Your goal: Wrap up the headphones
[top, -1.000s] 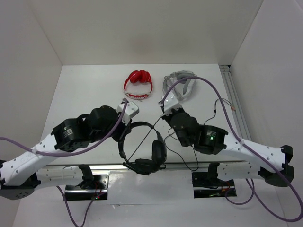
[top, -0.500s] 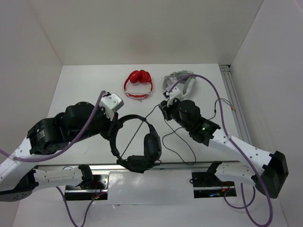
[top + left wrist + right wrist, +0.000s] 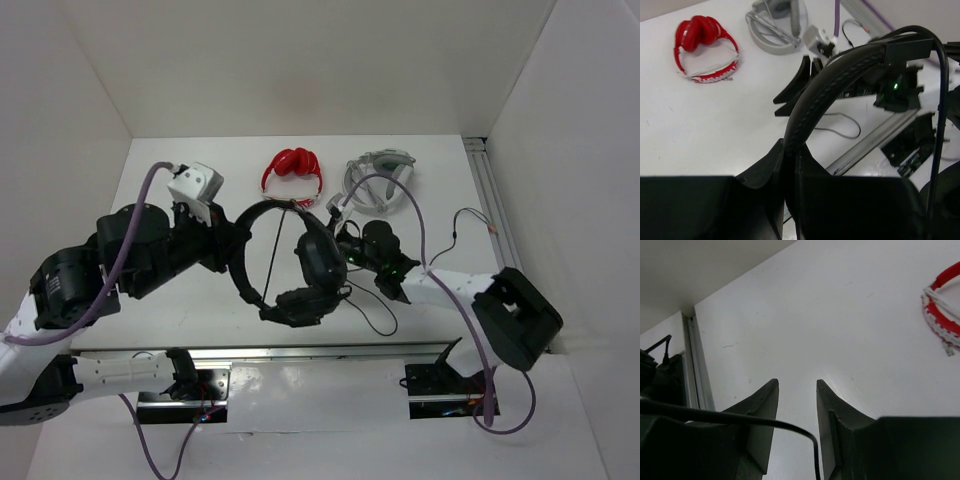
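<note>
2 grippers are mine. My left gripper (image 3: 790, 155) is pinching the headband of the headphones (image 3: 318, 258), with a finger pressed against each side of the band. The headphones are all black: a thin arched headband with ribbed padding, 2 thick padded earcups hanging close together, and a long thin cable (image 3: 272, 260) strung across the arch. I hold them up over the middle of the white table (image 3: 440, 170), nearer to me than the red headphones (image 3: 293, 178) and the grey-white headphones (image 3: 378, 182). My right gripper (image 3: 796, 390) sits just beside the earcups, its fingers spread with nothing between them. The cable crosses in front of them.
</note>
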Robot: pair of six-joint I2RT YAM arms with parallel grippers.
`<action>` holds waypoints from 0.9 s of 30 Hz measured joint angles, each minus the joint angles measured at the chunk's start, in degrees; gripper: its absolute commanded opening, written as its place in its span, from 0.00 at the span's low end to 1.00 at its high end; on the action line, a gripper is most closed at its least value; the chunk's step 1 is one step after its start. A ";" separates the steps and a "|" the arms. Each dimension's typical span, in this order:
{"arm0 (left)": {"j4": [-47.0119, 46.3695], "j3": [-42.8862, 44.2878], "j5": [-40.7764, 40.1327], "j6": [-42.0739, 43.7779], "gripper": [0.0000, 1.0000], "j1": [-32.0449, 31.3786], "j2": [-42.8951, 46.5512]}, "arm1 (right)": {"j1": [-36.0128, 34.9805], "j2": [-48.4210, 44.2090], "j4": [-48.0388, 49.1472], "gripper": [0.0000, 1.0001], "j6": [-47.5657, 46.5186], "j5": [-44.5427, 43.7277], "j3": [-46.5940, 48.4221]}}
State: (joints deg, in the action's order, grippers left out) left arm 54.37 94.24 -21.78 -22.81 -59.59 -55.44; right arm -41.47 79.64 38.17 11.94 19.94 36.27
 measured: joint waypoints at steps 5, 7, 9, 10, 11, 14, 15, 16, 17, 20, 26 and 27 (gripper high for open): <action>0.44 4.74 -8.79 -5.75 0.00 -0.09 -1.31 | 0.11 10.80 13.42 0.52 6.78 5.33 -0.02; 1.18 7.08 -12.83 -8.09 0.00 -0.09 -2.27 | 0.11 14.47 17.92 0.52 8.85 6.95 -0.46; 2.38 9.46 -16.76 -10.58 0.00 -0.09 -3.48 | 0.09 17.25 21.22 0.52 10.71 8.24 -1.14; 2.93 10.58 -18.45 -11.52 0.00 -0.09 -4.04 | 0.00 18.14 22.45 0.50 11.32 8.70 -1.53; 3.32 11.37 -20.06 -12.50 0.00 -0.09 -4.55 | -0.22 18.95 24.02 0.48 12.07 9.16 -2.08; 4.28 12.81 -24.94 -15.32 0.00 -0.07 -5.79 | -1.22 20.15 28.35 0.40 13.77 9.86 -3.74; 4.68 13.09 -25.99 -16.04 0.00 0.17 -6.19 | -1.75 20.35 29.33 0.37 14.25 9.86 -4.20; 4.92 13.31 -26.77 -16.65 0.00 0.72 -6.60 | -2.45 20.52 30.42 0.33 14.86 9.99 -4.83; 5.14 13.44 -27.52 -17.03 0.00 1.36 -7.08 | -2.99 20.79 31.30 0.33 15.30 10.23 -5.29; 5.86 14.32 -29.16 -18.08 0.00 5.05 -9.16 | -4.57 21.57 33.16 0.37 16.35 10.58 -6.93; 6.29 17.03 -27.76 -15.45 0.00 16.92 -15.47 | -8.74 21.55 35.01 0.19 16.65 8.41 -11.74; 6.34 17.20 -26.99 -14.80 0.00 18.71 -16.61 | -9.88 21.11 35.19 0.13 16.24 7.67 -12.24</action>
State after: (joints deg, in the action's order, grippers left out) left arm 60.71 111.44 -48.77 -37.60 -40.88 -72.05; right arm -51.35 100.75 73.36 28.18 27.62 24.03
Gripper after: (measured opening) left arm 0.188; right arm 0.437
